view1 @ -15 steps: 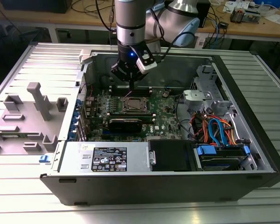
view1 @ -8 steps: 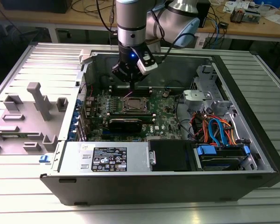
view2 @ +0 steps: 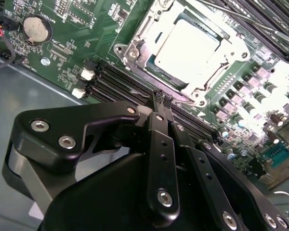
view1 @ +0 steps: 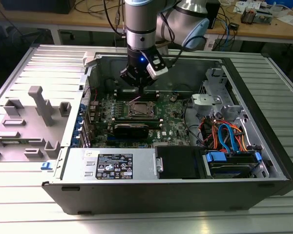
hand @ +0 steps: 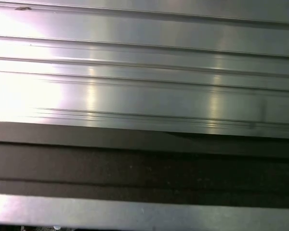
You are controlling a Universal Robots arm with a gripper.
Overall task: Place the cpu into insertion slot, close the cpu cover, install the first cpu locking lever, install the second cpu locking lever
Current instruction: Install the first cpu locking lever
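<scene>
**CPU seated and cover down; levers unconfirmed**

The black two-finger gripper (view2: 162, 98) is held over the green circuit board (view2: 58, 43), its jaws brought together at the tips with nothing seen between them. Just beyond the fingertips, the flat square silver-grey cpu (view2: 187, 48) is seen lying inside the square, silver-framed insertion slot (view2: 130, 53). The thin silver windowed cpu cover (view2: 231, 45) appears to be folded down around the chip, so the first two steps are judged done. A thin rod, seemingly one locking lever (view2: 179, 97), slants away from the frame's corner, passing under the fingertips. It is not yet hooked down; whether the other lever is cannot be told. The long black memory slots (view2: 120, 82) lie directly under the jaws.
</scene>
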